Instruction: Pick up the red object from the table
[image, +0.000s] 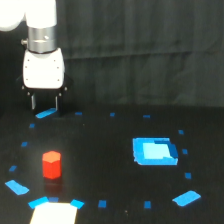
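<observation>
Tool (45, 103) above counter (100, 165), fingers slightly apart and gripping nothing.
Red object (51, 165) stands upright on the counter toward the exterior view's left, well below the tool; large blue patch (155, 151) lies toward the right.

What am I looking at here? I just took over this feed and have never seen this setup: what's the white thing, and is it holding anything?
This is a single view from a camera off the arm. The white thing at upper left is a robot arm, ending in a gripper with two dark fingers, apart and holding nothing. It hangs above the black table, farther back than the red object, a small upright block that stands alone. Blue tape marks dot the table; a larger blue square patch lies on the exterior view's right.
</observation>
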